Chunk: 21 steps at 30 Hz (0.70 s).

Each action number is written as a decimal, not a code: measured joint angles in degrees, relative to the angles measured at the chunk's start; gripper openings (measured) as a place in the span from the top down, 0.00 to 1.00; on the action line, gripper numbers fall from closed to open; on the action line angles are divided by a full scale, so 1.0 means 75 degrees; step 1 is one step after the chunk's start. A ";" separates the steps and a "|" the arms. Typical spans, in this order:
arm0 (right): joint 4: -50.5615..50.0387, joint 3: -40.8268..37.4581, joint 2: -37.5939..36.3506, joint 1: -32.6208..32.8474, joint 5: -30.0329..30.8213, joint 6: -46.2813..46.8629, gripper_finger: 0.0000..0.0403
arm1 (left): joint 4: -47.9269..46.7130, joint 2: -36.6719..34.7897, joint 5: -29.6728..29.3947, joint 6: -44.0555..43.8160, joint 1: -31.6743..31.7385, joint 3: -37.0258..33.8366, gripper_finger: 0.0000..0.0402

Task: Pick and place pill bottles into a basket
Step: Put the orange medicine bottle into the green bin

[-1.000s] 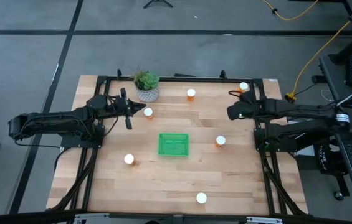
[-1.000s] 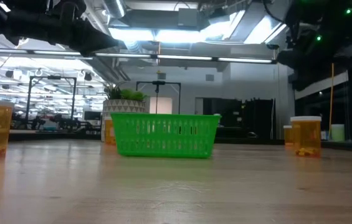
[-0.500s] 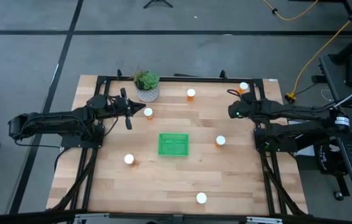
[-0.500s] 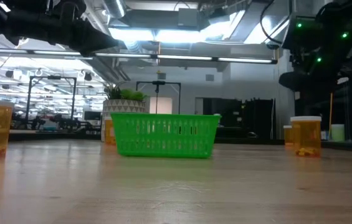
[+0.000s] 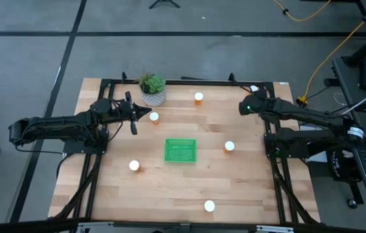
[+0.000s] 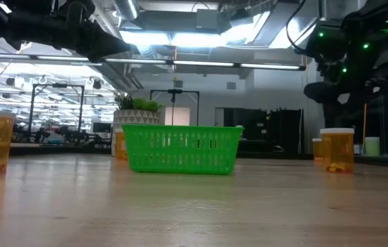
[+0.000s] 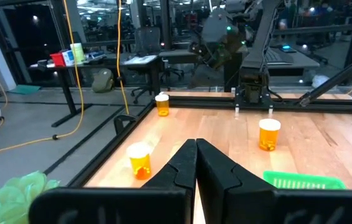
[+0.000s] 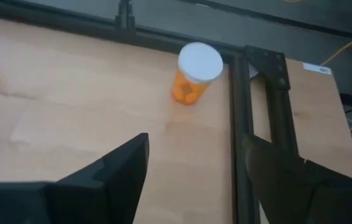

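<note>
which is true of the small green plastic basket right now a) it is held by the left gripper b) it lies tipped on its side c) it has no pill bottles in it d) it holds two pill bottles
c: in the high view the small green plastic basket sits upright with only its own mesh floor showing, while the orange pill bottles with white caps, such as the one beside it, stand out on the wooden table.

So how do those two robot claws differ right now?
The left gripper has its fingers pressed shut, while the right gripper stands wide open. The left one waits beside the potted plant, with a pill bottle just ahead of it; the right one hovers over the table's far right corner, above another pill bottle. Both are dark two-finger claws, and neither holds anything.
</note>
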 joint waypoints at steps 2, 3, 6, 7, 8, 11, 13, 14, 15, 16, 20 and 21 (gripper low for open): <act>0.0281 0.0000 0.0000 -0.0222 -0.0060 -0.0369 0.35 | -0.0002 0.0000 -0.0002 0.0043 0.0000 0.0000 0.99; 0.0437 0.0000 0.0000 -0.0323 -0.0113 -0.0554 0.36 | -0.0006 0.0000 0.0007 0.0108 0.0000 0.0000 0.99; 0.1039 0.0000 0.0000 -0.0650 -0.0402 -0.1113 0.35 | 0.0020 0.0161 0.0146 0.0271 0.0000 0.0000 0.99; 0.1211 0.0000 0.0011 -0.0774 -0.0413 -0.1272 0.35 | 0.0079 0.0280 0.0169 0.0284 0.0000 0.0000 0.99; 0.1341 0.0000 0.0038 -0.0897 -0.0428 -0.1410 0.35 | 0.0201 0.0418 0.0172 0.0307 0.0000 -0.0003 0.99; 0.1487 0.0000 0.0188 -0.1331 -0.0809 -0.1635 0.35 | 0.0792 0.0940 0.0195 0.0413 0.0000 -0.0003 0.99; 0.1545 0.0000 0.0398 -0.1570 -0.0932 -0.1784 0.35 | 0.1135 0.1296 0.0196 0.0539 0.0000 -0.0003 0.99; 0.1605 0.0000 0.0524 -0.1676 -0.0937 -0.1910 0.35 | 0.1308 0.1446 0.0182 0.0589 0.0000 -0.0003 0.99; 0.1724 -0.0001 0.0633 -0.1786 -0.0944 -0.2046 0.35 | 0.1460 0.1566 0.0141 0.0634 0.0000 -0.0003 0.99; 0.1907 -0.0002 0.0738 -0.1899 -0.0958 -0.2199 0.35 | 0.1535 0.1648 0.0080 0.0652 0.0000 -0.0003 0.99; 0.2340 -0.0003 0.1146 -0.2271 -0.0996 -0.2343 0.35 | 0.1542 0.1728 -0.0061 0.0638 0.0000 -0.0003 0.99; 0.2362 0.0000 0.1232 -0.2340 -0.1010 -0.2320 0.35 | 0.1536 0.1728 -0.0058 0.0596 0.0000 -0.0003 0.99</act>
